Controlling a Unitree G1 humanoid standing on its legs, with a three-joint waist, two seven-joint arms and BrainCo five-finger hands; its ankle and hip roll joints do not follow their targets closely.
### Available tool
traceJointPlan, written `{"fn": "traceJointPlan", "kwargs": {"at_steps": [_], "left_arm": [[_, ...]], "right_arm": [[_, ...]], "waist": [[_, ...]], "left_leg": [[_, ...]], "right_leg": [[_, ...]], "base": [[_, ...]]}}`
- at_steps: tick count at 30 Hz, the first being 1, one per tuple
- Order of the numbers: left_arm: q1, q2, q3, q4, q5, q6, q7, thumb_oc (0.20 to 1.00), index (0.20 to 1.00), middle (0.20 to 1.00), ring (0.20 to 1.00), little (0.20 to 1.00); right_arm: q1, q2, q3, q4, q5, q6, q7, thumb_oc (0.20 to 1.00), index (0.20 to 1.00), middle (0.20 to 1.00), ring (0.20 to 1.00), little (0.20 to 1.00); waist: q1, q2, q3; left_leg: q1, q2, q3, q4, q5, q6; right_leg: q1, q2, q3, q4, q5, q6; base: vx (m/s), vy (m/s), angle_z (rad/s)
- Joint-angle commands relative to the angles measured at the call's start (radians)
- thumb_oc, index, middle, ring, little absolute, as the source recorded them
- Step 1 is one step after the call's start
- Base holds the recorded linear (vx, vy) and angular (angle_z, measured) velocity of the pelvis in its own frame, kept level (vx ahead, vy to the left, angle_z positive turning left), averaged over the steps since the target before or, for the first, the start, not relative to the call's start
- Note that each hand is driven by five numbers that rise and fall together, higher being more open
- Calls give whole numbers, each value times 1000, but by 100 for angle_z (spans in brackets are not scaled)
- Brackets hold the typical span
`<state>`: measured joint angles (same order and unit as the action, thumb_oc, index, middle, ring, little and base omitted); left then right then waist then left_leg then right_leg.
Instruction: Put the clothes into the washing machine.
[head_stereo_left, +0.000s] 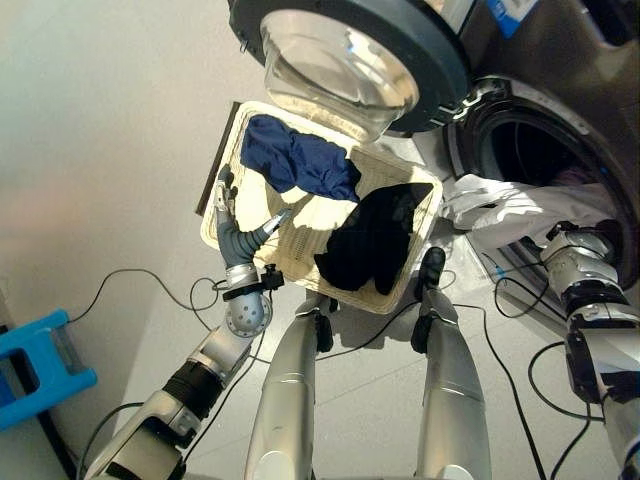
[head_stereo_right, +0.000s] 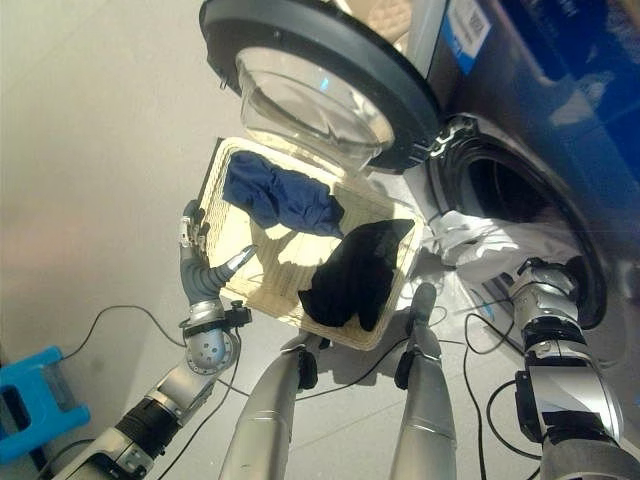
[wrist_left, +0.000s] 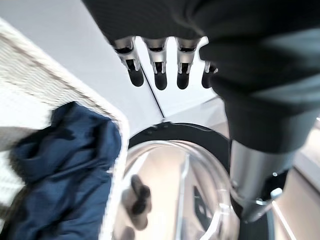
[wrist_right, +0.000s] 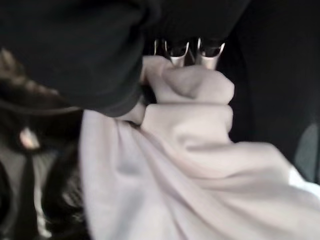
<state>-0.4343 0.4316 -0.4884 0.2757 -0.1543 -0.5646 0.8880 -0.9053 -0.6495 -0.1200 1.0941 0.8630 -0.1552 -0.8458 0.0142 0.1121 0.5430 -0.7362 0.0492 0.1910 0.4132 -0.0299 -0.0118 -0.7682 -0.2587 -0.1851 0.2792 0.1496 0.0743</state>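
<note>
A cream woven basket (head_stereo_left: 300, 240) sits on the floor in front of the washing machine (head_stereo_left: 560, 60). Inside it lie a dark blue garment (head_stereo_left: 300, 160) at the far end and a black garment (head_stereo_left: 375, 240) on the right side. My left hand (head_stereo_left: 228, 215) rests open at the basket's left rim, fingers (wrist_left: 160, 70) straight and the thumb reaching over the weave. A white garment (head_stereo_left: 490, 205) hangs over the lip of the drum opening (head_stereo_left: 540, 150). My right hand (wrist_right: 182, 52) is at the drum mouth, its fingers curled round a bunch of that white cloth (wrist_right: 190, 165).
The machine's round door (head_stereo_left: 340, 50) stands open and overhangs the far end of the basket. A blue plastic stool (head_stereo_left: 35, 365) stands on the floor at the lower left. Pale bare floor lies to the left of the basket.
</note>
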Motion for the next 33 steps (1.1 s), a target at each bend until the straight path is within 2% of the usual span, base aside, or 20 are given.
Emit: {"fn": "traceJointPlan", "kwargs": {"at_steps": [1, 2, 4, 6, 8, 10, 12, 13, 16, 19, 20, 21, 22, 23, 24, 29, 33], "left_arm": [[18, -37, 7, -23, -35, 2, -13, 1000, 1000, 1000, 1000, 1000], [16, -37, 4, -21, -37, 3, -12, 1000, 1000, 1000, 1000, 1000], [10, -42, -8, -21, -37, 13, -7, 1000, 1000, 1000, 1000, 1000], [5, -47, -15, -21, -39, 26, -3, 1000, 1000, 1000, 1000, 1000], [3, -44, -16, -20, -46, 33, -3, 1000, 1000, 1000, 1000, 1000], [3, -45, -17, -21, -47, 36, -1, 1000, 1000, 1000, 1000, 1000], [8, -47, -8, -16, -51, 33, -9, 1000, 1000, 1000, 1000, 1000], [11, -47, 1, -12, -57, 32, -18, 1000, 1000, 1000, 1000, 1000], [10, -50, 14, -4, -58, 34, -35, 1000, 1000, 1000, 1000, 1000], [7, -53, 15, 7, -54, 20, -38, 1000, 1000, 1000, 1000, 1000], [5, -52, 13, 8, -57, 18, -38, 1000, 1000, 1000, 1000, 1000], [3, -52, 10, 12, -61, 13, -39, 1000, 1000, 1000, 1000, 1000], [-7, -52, -3, 16, -65, 11, -32, 1000, 1000, 1000, 1000, 1000], [-10, -54, -6, 16, -66, 12, -32, 1000, 1000, 1000, 1000, 1000], [-13, -55, -5, 16, -66, 12, -32, 1000, 1000, 1000, 1000, 1000], [-3, -53, -12, -7, -72, 26, -34, 1000, 1000, 1000, 1000, 1000], [-1, -53, -13, -8, -72, 27, -36, 1000, 1000, 1000, 1000, 1000]], "right_arm": [[9, -69, -42, -34, 537, -388, 176, 200, 200, 200, 200, 200], [4, -67, -50, -34, 556, -399, 193, 200, 200, 200, 200, 200], [-16, -53, -68, -61, 634, -461, 255, 200, 200, 200, 200, 200], [-42, -24, -72, -131, 734, -545, 339, 200, 200, 200, 200, 200], [-49, -16, -70, -161, 734, -560, 377, 200, 200, 200, 200, 200], [-54, -9, -60, -188, 717, -561, 402, 200, 200, 200, 200, 200], [-65, -4, -34, -225, 672, -525, 410, 200, 200, 200, 200, 200], [-68, 1, -19, -246, 682, -487, 438, 200, 200, 200, 200, 200], [-71, 14, -10, -248, 791, -475, 488, 200, 200, 200, 200, 200], [-79, 35, -29, -248, 1063, -577, 640, 200, 200, 200, 200, 200], [-79, 41, -38, -245, 1109, -595, 680, 200, 200, 200, 200, 200], [-82, 56, -61, -255, 1109, -629, 690, 200, 200, 200, 200, 200], [-92, 72, -80, -246, 1109, -703, 652, 200, 200, 200, 200, 200], [-101, 68, -82, -218, 1109, -717, 621, 639, 639, 639, 639, 639], [-107, 66, -81, -215, 1109, -717, 616, 1000, 1000, 1000, 1000, 1000], [-124, 27, -68, -133, 1057, -673, 559, 1000, 1000, 1000, 1000, 1000], [-122, 24, -67, -124, 1048, -667, 546, 1000, 1000, 1000, 1000, 1000]], "waist": [[21, 40, -23], [20, 40, -23], [21, 40, -23], [18, 40, -23], [15, 39, -23], [14, 38, -23], [13, 37, -23], [12, 37, -23], [14, 33, -23], [18, 35, -23], [18, 36, -23], [18, 38, -23], [20, 45, -23], [21, 49, -23], [21, 50, -23], [28, 60, -23], [29, 60, -23]], "left_leg": [[32, -50, 30, -54, -54, -23], [34, -51, 30, -54, -55, -23], [39, -51, 30, -52, -56, -24], [46, -52, 30, -51, -57, -26], [50, -52, 31, -53, -56, -26], [53, -53, 32, -56, -54, -27], [55, -53, 33, -57, -52, -29], [53, -53, 33, -58, -50, -29], [51, -51, 35, -54, -49, -30], [49, -50, 37, -56, -47, -30], [49, -50, 38, -56, -47, -31], [51, -52, 37, -57, -48, -32], [53, -54, 34, -59, -48, -34], [53, -56, 32, -60, -46, -35], [47, -57, 33, -62, -39, -34], [47, -59, 34, -66, -38, -35], [53, -58, 34, -65, -43, -36]], "right_leg": [[-30, 24, -99, 161, -131, 49], [-28, 24, -99, 161, -132, 49], [-22, 24, -98, 161, -133, 48], [-15, 28, -94, 165, -139, 45], [-10, 29, -93, 164, -140, 44], [-6, 29, -92, 160, -140, 44], [-3, 31, -91, 159, -141, 41], [-6, 33, -91, 162, -143, 40], [-6, 32, -92, 164, -145, 39], [-5, 31, -95, 162, -147, 39], [-4, 30, -96, 161, -147, 40], [-2, 30, -97, 159, -146, 41], [0, 28, -94, 158, -146, 42], [0, 28, -92, 156, -145, 41], [-6, 28, -93, 153, -138, 38], [-5, 26, -98, 152, -140, 36], [1, 26, -97, 155, -147, 39]], "base": [[38, -11, -4], [36, -4, -1], [0, 0, 0], [0, 0, 0], [0, 0, 0], [0, 0, 0], [0, 0, 0], [0, 0, 0], [0, 0, 0], [0, 0, 0], [1, -32, 0], [0, 0, 0], [0, 0, 0], [0, 0, 0], [0, 0, 0], [0, 0, 0], [0, 0, 0]]}}
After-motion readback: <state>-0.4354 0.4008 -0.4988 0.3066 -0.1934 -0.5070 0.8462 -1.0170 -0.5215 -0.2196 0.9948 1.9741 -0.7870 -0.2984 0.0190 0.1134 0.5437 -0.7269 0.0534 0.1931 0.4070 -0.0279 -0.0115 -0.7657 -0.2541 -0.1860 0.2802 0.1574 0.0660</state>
